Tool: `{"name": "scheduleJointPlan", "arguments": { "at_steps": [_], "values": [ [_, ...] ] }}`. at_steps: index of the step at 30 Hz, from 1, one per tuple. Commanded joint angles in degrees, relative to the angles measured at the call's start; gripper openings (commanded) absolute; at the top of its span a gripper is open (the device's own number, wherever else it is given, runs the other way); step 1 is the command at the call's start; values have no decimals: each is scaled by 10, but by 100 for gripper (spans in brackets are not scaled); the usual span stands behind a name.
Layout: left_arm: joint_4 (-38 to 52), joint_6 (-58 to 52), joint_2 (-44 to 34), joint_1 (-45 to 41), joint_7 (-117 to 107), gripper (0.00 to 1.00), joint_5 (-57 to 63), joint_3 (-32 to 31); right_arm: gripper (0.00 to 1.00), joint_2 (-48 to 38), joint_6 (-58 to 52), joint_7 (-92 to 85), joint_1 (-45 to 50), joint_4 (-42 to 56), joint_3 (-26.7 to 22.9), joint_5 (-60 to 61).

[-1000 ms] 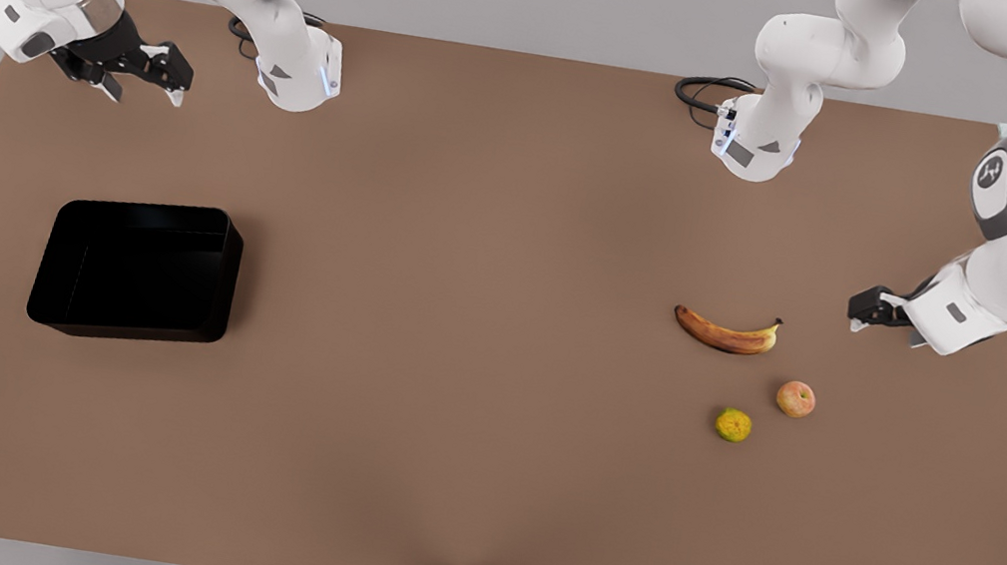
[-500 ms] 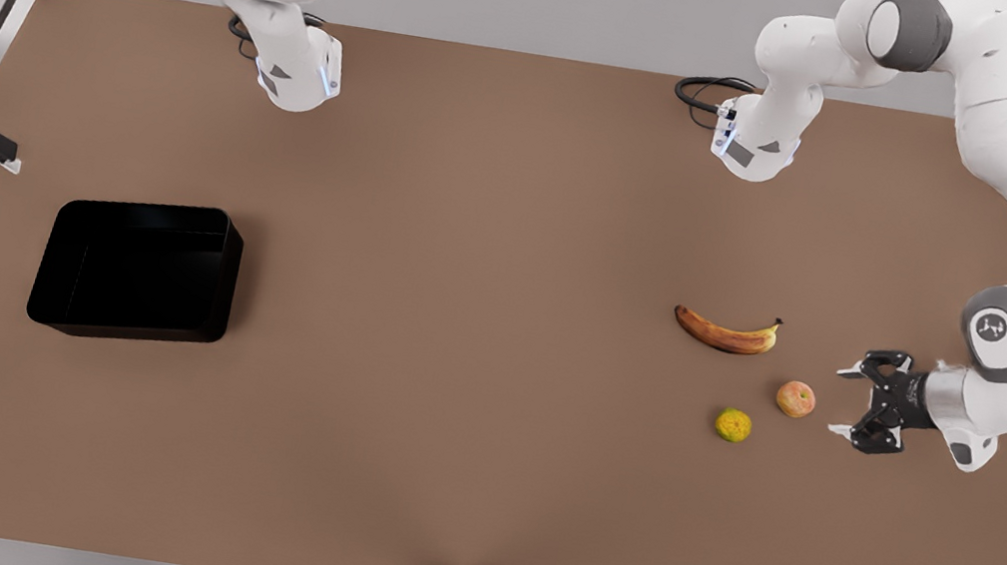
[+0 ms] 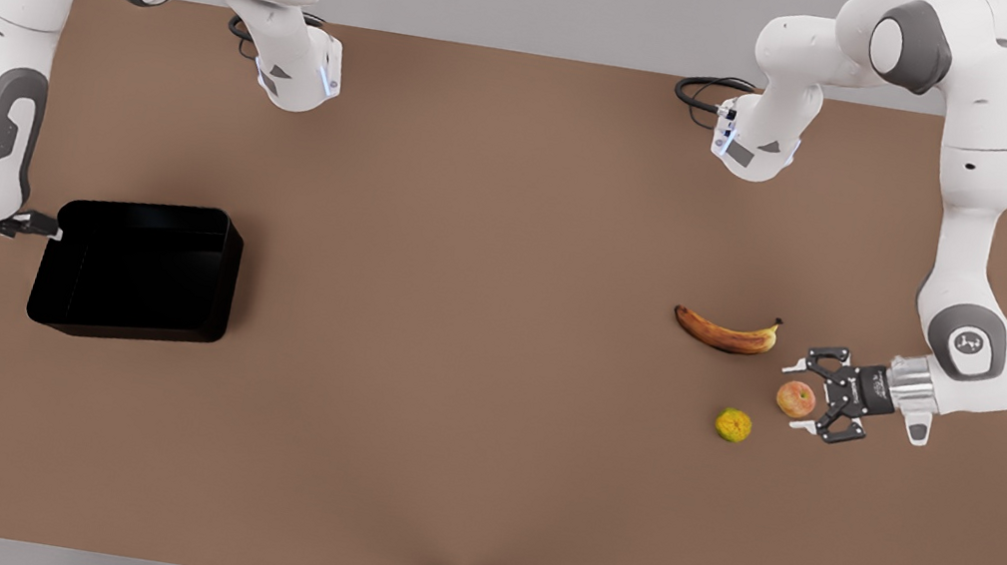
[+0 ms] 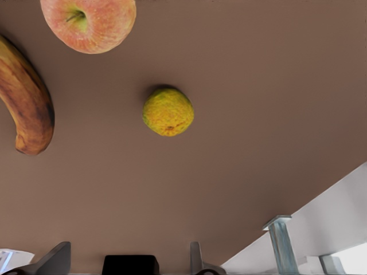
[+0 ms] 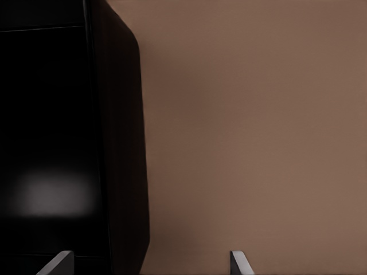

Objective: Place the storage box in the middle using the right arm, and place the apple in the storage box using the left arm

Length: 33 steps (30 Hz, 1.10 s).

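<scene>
My left gripper [image 3: 806,399] sits low on the front view's right, fingers spread, with the small pinkish-red apple [image 3: 795,400] below the tips and not yet gripped; I judge it is not yet lined up to close on it. Just beside it lie the rough yellow-green round fruit [image 3: 732,425] and the brown-spotted banana [image 3: 726,332]. My right gripper [image 3: 45,227] has its fingers apart astride one short wall of the glossy black rectangular storage box [image 3: 138,269], which stands well off centre on the brown table [image 3: 470,368].
</scene>
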Motion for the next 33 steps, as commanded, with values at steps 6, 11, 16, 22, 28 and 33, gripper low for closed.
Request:
{"name": "scheduleJointPlan", "arguments": {
  "at_steps": [6, 11, 16, 22, 28, 33],
  "values": [
    [0, -5, 54, 33, 70, 100, -79, 6, 100, 44, 26, -2, 4, 1, 0, 48],
    [4, -73, 111, 66, 97, 100, -177, 42, 100, 56, 32, -1, 1, 0, 15, 51],
    [-2, -104, 112, 67, 99, 100, -196, 42, 21, 55, 18, -22, 5, 0, 15, 51],
    [-9, -143, 111, 67, 100, 100, -189, 45, 21, 50, -13, -35, 16, 16, 16, 48],
    [-9, -168, 115, 66, 102, 100, -172, 44, 21, 34, -54, -59, 30, 33, 16, 47],
    [-9, -159, 127, 66, 104, 100, -173, 42, 21, -10, -98, -115, 33, 37, 39, 51]
  ]
}}
